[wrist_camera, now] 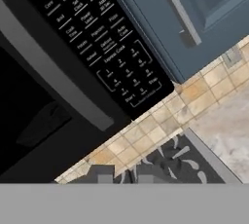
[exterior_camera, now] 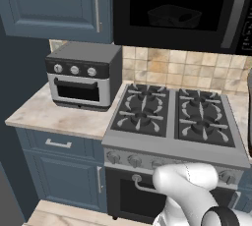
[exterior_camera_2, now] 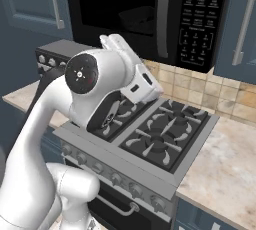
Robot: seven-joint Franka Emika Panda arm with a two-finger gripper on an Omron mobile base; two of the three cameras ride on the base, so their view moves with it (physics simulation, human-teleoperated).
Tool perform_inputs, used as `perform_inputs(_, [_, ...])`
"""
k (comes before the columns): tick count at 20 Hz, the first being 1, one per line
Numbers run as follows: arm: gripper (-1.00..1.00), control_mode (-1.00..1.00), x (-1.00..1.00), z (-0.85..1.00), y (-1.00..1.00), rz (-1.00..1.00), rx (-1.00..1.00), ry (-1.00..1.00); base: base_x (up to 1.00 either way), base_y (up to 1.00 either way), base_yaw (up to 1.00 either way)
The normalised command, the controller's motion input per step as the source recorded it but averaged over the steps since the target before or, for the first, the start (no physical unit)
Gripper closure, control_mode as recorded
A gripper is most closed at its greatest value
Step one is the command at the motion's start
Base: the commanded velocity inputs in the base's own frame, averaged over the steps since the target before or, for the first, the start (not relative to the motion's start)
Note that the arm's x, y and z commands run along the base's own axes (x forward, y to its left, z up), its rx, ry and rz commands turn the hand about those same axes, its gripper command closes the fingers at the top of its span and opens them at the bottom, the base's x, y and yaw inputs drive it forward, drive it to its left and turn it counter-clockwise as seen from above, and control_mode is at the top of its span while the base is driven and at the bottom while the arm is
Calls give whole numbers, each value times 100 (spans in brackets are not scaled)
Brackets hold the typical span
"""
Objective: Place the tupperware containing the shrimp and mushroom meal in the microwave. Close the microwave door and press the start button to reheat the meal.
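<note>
Hand point(wrist_camera: 121, 178): state unclear | microwave point(exterior_camera_2: 150, 19) keypad text readable in hand view | tupperware point(exterior_camera: 174, 16) inside, microwave door point(wrist_camera: 44, 96) shut

We see a home kitchen: a gas stove point(exterior_camera: 174, 117) under a built-in microwave point(exterior_camera: 182, 11), blue cabinets point(exterior_camera: 54, 4), tiled backsplash point(exterior_camera: 182, 68), marble-look counter point(exterior_camera: 54, 114).

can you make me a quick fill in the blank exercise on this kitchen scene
1. The tupperware sits inside the ____.
2. The microwave door is ____.
3. The small grey countertop oven stands on the counter to the ____ of the stove in the left base view.
4. The keypad is just beside the door's long ____.

Missing words: microwave; closed; left; handle
</note>
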Motion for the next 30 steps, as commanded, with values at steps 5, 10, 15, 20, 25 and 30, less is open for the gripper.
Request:
perform_inputs(5, [100,-100,0,-3,-22,0,23,0,0,0,0])
perform_inputs(10, [100,-100,-1,0,-17,0,28,0,0,0,0])
perform_inputs(15, [100,-100,0,0,-5,0,23,0,0,0,0])
perform_inputs(20, [100,-100,0,0,0,1,15,0,0,0,0])
perform_inputs(25, [100,-100,0,0,0,0,6,-2,0,0,0])
perform_inputs(30, [100,-100,16,0,0,0,1,-3,0,0,0])
